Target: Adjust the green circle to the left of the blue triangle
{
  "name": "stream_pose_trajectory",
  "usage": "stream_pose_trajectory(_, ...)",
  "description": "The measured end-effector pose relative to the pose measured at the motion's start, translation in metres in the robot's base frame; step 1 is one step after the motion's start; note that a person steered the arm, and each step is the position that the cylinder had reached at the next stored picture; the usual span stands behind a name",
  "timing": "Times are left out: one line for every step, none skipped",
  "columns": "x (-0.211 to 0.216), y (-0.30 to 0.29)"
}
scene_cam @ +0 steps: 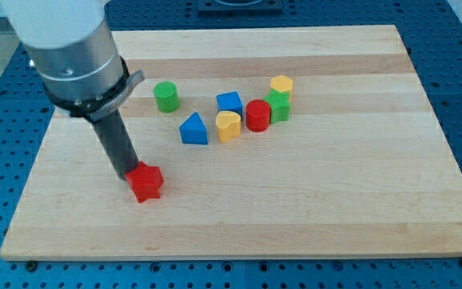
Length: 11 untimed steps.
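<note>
The green circle (166,96) stands on the wooden board (335,201), up and to the left of the blue triangle (193,129), with a small gap between them. My tip (130,176) rests on the board at the lower left, touching the left side of a red star-shaped block (146,182). The tip is well below and to the left of the green circle and left of the blue triangle.
A cluster lies right of the triangle: a blue block (229,103), a yellow heart (228,126), a red cylinder (257,116), a green star-shaped block (277,106) and a yellow hexagon (281,85). The arm's grey body (70,48) hangs over the board's upper left.
</note>
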<state>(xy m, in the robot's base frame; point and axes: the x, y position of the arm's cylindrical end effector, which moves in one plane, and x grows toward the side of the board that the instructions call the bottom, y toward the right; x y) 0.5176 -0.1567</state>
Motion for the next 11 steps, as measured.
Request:
stream_pose_trajectory(0.015,0.003)
stream_pose_trajectory(0.013,-0.021)
stream_pose_trajectory(-0.029,-0.044)
stream_pose_trajectory(-0.111,-0.05)
stream_pose_trajectory(-0.204,-0.038)
stream_pose_trajectory(-0.239,0.023)
stream_pose_trajectory(-0.2,0.054)
stream_pose_trajectory(-0.171,0.047)
stream_pose_trajectory(-0.142,0.037)
stream_pose_trajectory(-0.117,0.021)
stream_pose_trajectory(-0.078,0.013)
